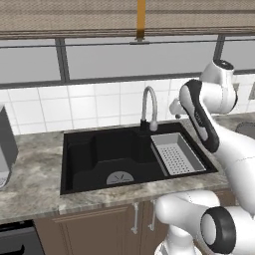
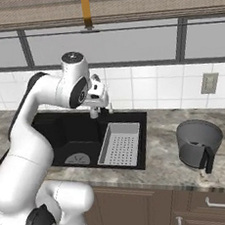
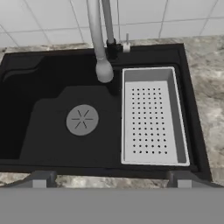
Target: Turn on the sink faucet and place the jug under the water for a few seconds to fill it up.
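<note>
My gripper (image 3: pixel 111 180) hangs open above the front of the black sink (image 3: pixel 39 92), with nothing between its fingertips (image 3: pixel 40 179). The grey gooseneck sink faucet (image 3: pixel 97 39) arches over the basin from the back rim, its spout end well behind the round drain (image 3: pixel 82 119). The same faucet (image 1: pixel 149 107) stands behind the sink (image 1: pixel 99 149) in the left base view. In the right base view, the dark grey jug (image 2: pixel 199 142) with its black handle stands upright on the counter to the right of the sink (image 2: pixel 67 134), apart from my hand. The water is out of view.
A grey perforated tray (image 3: pixel 151 116) fills the right part of the basin. A grey appliance (image 1: pixel 5 144) stands on the counter at far left. The tiled wall behind carries an outlet (image 2: pixel 210 83). The stone counter (image 2: pixel 162 143) lies between sink and jug.
</note>
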You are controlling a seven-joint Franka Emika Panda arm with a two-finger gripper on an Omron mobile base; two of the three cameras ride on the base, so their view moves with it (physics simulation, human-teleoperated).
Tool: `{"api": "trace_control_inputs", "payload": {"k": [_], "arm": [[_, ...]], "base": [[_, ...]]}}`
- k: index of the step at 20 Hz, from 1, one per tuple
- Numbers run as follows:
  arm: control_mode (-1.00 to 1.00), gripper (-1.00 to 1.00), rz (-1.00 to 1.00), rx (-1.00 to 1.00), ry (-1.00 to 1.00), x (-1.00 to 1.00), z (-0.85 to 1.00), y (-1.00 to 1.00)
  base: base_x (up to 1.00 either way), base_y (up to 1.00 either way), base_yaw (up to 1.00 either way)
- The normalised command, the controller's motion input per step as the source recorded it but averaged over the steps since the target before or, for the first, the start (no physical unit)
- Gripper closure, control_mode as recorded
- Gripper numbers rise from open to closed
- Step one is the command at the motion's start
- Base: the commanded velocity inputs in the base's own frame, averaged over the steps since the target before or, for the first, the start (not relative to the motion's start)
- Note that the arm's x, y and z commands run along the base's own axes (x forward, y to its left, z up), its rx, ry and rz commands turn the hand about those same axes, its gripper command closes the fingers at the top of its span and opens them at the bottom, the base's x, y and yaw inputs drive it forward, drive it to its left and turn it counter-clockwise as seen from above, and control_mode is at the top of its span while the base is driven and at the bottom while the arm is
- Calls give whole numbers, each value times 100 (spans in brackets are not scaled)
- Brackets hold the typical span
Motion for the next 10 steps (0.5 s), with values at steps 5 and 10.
{"api": "trace_control_inputs", "payload": {"k": [5,10], "arm": [[-100,-100,7,14,-36,26,-46,-88],[-100,-100,9,14,-24,70,-31,-35]], "base": [[0,0,0],[0,0,0]]}}
